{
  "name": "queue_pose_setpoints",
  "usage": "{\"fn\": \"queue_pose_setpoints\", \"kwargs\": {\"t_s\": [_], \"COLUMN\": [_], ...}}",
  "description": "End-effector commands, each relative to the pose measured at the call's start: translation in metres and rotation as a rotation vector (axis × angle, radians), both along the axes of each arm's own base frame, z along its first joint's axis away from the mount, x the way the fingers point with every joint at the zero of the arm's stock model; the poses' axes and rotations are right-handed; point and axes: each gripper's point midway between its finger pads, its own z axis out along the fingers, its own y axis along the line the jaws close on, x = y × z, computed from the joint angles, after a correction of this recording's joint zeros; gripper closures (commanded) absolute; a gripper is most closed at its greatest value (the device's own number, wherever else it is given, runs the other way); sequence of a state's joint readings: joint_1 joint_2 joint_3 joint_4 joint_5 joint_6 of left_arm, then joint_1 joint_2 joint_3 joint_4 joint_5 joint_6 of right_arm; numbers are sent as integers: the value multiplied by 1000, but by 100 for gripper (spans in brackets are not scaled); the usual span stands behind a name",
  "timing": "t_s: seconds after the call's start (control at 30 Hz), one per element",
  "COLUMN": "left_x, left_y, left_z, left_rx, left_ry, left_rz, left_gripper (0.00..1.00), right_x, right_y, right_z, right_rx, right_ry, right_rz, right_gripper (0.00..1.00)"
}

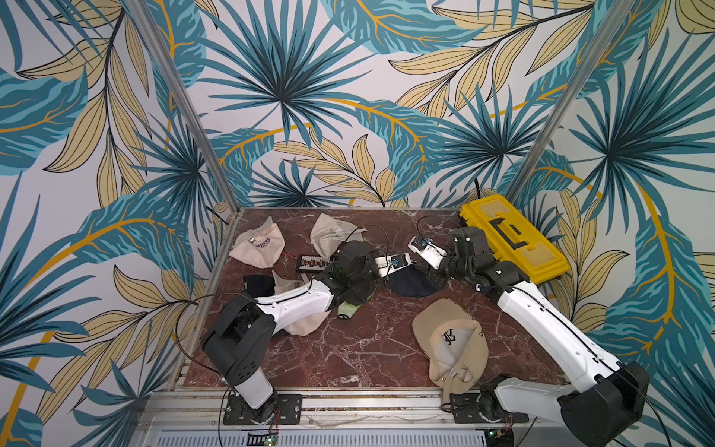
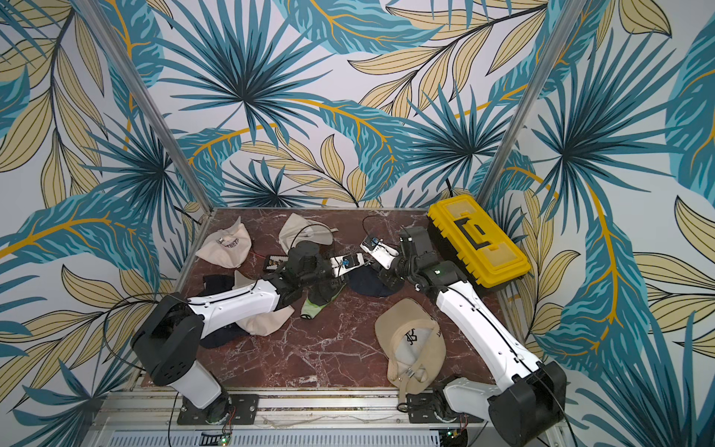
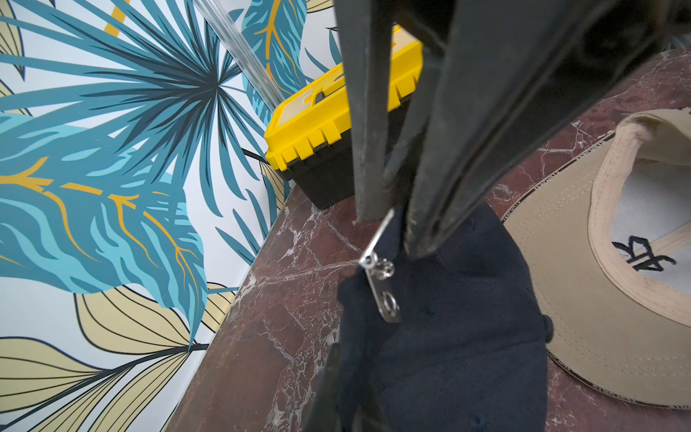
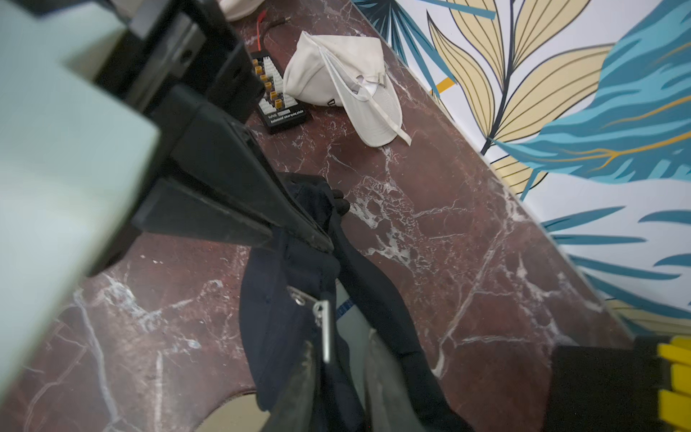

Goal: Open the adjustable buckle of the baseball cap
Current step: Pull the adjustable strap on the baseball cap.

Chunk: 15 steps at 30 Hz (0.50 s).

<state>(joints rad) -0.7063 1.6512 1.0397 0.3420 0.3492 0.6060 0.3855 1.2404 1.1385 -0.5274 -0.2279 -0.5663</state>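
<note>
Left claw (image 3: pixel 389 228) was clamped tight on the buckle (image 3: pixel 381 284) flap, right claw (image 4: pixel 303 239) still closing on the strap (image 4: pixel 377 299). The navy cap (image 1: pixel 412 282) hung between them, near the yellow toolbox (image 1: pixel 514 236). Best play, I reckoned: keep the strap taut and peel the flap away slowly, no yanking.

A robot lab's test cell: aluminium frame posts (image 1: pixel 182 104) at upper left and right, leaf-print backdrop panels (image 1: pixel 348 58) (flat, all round), arm bases (image 1: pixel 263 411) bolted to a rail (image 1: pixel 367 404) along the bottom edge.
</note>
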Motion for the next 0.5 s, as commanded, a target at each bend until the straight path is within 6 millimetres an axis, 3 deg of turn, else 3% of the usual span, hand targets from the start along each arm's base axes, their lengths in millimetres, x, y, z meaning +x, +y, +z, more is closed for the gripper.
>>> {"fn": "queue_pose_setpoints", "kwargs": {"t_s": [0.0,0.03,0.27,0.47], "left_x": [-8,-7,29,59], "left_y": [1,0,8,24], "left_z": [17,17,27,33], "left_rx": [-27,-28,-117,-244], "left_ry": [-26,-24,86,239], "left_rz": [-18,-16,163,279], "left_gripper": [100,100,100,100], "right_x": [0,0,-14,-12], "right_y": [0,0,-10,-39], "right_z": [-1,1,-3,-13], "right_rx": [-2,6,-14,-28], "right_ry": [-2,-5,44,37], "right_rz": [-12,-15,-46,-245], "right_gripper": [95,100,100,100]}}
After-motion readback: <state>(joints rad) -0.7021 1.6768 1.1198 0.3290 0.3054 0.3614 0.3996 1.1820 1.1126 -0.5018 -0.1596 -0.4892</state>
